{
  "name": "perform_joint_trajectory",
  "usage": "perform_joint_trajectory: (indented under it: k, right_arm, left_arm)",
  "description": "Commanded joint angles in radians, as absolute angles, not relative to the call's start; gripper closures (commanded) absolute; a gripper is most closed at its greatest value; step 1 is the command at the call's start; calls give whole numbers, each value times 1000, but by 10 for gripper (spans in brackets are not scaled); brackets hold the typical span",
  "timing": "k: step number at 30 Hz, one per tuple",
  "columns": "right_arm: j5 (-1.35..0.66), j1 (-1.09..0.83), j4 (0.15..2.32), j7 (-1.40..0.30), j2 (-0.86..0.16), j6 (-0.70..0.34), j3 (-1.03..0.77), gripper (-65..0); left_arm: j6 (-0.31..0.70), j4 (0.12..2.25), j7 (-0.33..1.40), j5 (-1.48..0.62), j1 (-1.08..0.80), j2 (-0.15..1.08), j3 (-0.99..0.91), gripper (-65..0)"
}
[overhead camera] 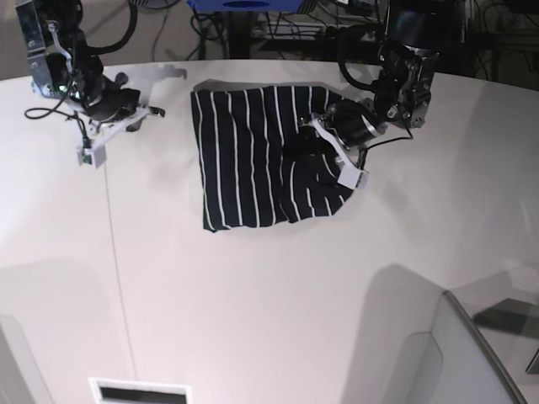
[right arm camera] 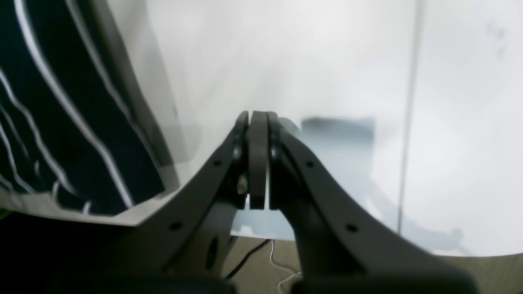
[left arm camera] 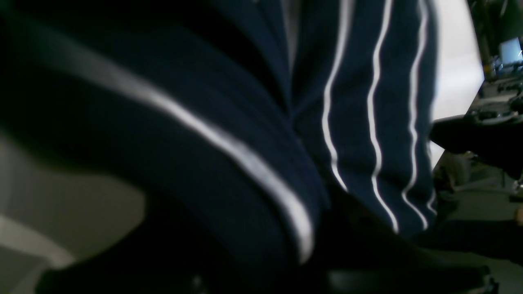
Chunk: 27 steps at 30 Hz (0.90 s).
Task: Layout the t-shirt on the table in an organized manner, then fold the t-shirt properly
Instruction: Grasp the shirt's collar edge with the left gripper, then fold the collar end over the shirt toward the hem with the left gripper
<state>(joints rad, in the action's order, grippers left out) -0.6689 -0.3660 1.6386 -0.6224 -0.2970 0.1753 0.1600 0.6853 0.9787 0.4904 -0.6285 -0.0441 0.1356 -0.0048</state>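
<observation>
Left wrist view: t-shirt (left arm camera: 367,122) fills nearly the whole pic, navy w/ thin white stripes, a thick blurred fold bulging up close to the lens. White surface (left arm camera: 453,73) shows as a strip past the shirt's far edge. Left fingers lost in dark blur here; can't tell if spread or pinching.

Right wrist view: right fingers (right arm camera: 258,159) pressed together, nothing between them, above bare white surface w/ a thin seam line (right arm camera: 408,122) running across it. Shirt edge at far left, apart from the fingers.

Base view: shirt lies roughly flat, mid-back of the surface, stripes running front to back, its right side bunched up. Left gripper (overhead camera: 333,143) sits on that bunched side, touching the cloth. Right gripper (overhead camera: 105,126) at pic left, off the shirt, over bare surface.
</observation>
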Motion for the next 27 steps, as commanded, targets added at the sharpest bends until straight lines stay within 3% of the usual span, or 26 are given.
perform_joint_trajectory:
  k: [1,7,13,23,27]
  right_arm:
    - [-676,-374,1653,-596,-314,173,157,-2]
    - [-676,-374,1630,-581,-320,173,154,-2]
    - [-676,-364,1610,-579,-320,173,154,-2]
    - [-680,-361,1610,-579,-314,173,110,-2]
    - [-680,-363,1610,-579,-314,173,110,-2]
  left_arm:
    - [671,980,515,-604,-41,139,-4,0]
    - [645,1015,530,-536,-13,171,-1,0]
    - [653,1181,670,-341,24,229,27,0]
    - [653,1170,673,-179,209,386,535,0]
    - [653,1171,638,-73,278,392,630,0]
